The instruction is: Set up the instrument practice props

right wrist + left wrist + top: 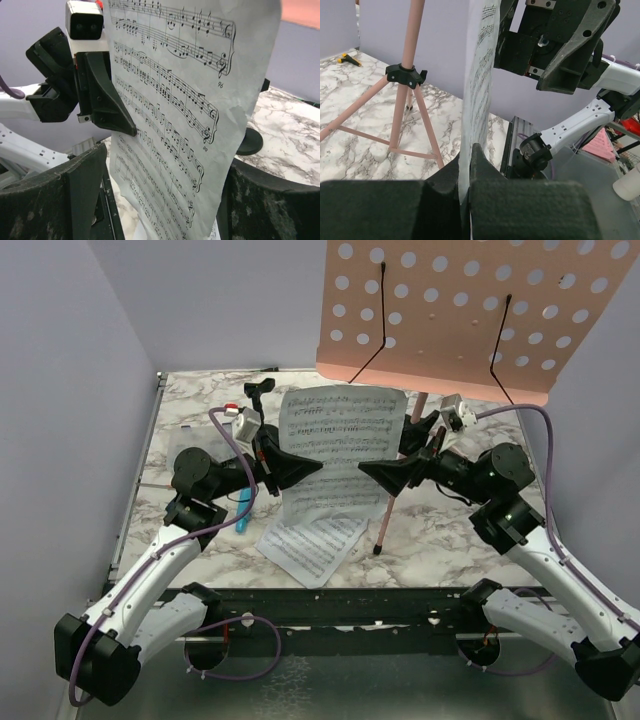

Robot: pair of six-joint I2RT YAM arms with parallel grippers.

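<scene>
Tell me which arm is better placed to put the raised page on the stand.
Left, probably: the left gripper is shut on the page; the right gripper is open around it, not holding.

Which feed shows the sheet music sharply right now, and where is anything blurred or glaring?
Right wrist: staves on the held sheet are crisp, though the jaws of the right gripper look slightly soft. Left wrist: the sheet is edge-on and unreadable, the left gripper a blurred dark mass, the legs of the music stand sharp. Top external: even light, no glare, notes too small to read.
</scene>
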